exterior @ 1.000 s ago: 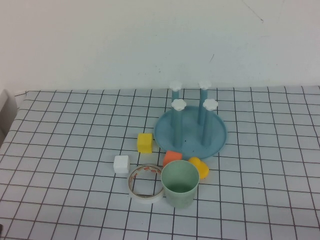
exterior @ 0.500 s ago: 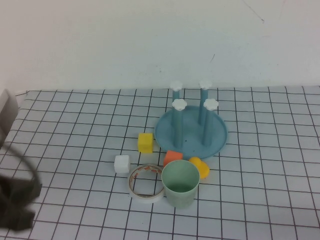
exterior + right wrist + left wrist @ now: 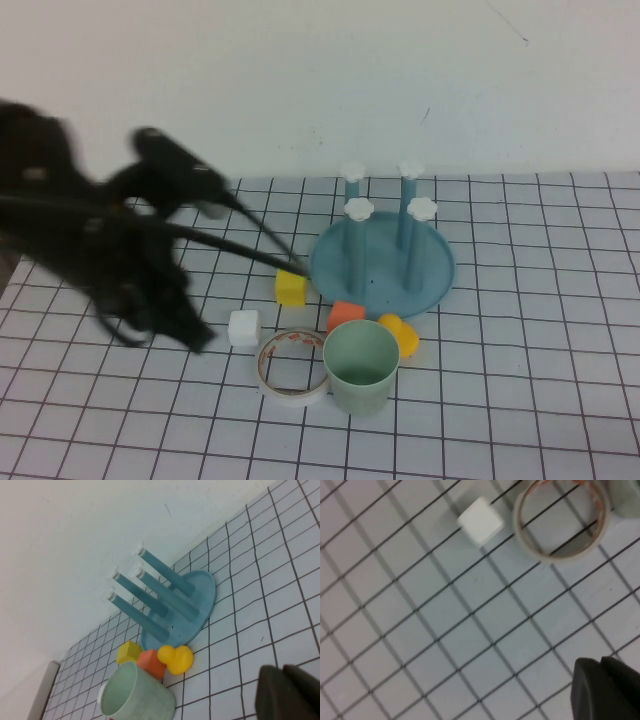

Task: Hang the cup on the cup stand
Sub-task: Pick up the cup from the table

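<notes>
Your left hand [image 3: 195, 335], closed and empty, appears as a blur over the table [image 3: 520, 400] left of the white block [image 3: 243, 328]. The cup [image 3: 361, 366] stands upright before the cup stand [image 3: 381, 262]. Your right hand [image 3: 287, 692], closed, stays outside the high view.

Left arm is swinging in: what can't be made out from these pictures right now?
- Left gripper: motion-blurred in the high view; only a dark corner shows in the left wrist view, above bare grid.
- Right gripper: outside the high view; only its dark tip shows in the right wrist view.
- Cup: near-absent from the left wrist view, beyond the tape roll.
- Cup stand: its left rim is only reached by a blurred cable.
</notes>
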Tool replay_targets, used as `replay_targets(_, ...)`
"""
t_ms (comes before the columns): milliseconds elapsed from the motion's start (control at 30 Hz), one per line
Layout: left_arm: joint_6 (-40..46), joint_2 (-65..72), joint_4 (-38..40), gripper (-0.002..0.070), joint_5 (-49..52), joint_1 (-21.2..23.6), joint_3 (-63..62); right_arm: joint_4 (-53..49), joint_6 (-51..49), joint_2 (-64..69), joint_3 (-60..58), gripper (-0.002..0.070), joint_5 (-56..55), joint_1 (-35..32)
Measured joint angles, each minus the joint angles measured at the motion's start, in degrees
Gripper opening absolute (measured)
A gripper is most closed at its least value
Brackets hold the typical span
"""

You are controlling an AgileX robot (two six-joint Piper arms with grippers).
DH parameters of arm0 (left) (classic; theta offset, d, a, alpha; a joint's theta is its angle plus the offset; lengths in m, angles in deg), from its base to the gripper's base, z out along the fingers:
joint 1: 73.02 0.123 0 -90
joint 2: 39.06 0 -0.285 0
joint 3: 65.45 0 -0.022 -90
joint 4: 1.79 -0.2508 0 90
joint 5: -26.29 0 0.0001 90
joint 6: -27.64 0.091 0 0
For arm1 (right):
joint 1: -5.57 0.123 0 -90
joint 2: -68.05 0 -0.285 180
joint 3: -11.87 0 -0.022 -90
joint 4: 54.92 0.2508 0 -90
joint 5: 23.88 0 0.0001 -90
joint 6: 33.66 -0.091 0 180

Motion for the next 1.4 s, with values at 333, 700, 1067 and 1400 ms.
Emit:
replay_targets(333, -5.3, 16.8, -4.4, 0.0004, 0.0, -12.5, -13.0, 0.0, 0.8, 0.0, 0.0, 0.0000, 0.0, 0.0)
replay_targets(700, -11.3, 30.3, -1.2, 0.0531, 0.9, -13.4, -22.5, 0.0, 1.0, 0.0, 0.0, 0.0000, 0.5, 0.0)
replay_targets(1067, -16.3, 39.2, -2.0, 0.0414, -0.7, -13.4, -24.5, 0.0, 1.3, 0.0, 0.0, 0.0000, 0.5, 0.0)
replay_targets(1400, -17.2, 40.2, -2.3, 0.0022, -3.8, -13.4, -24.6, 0.0, 1.3, 0.0, 0.0, 0.0000, 0.8, 0.0)
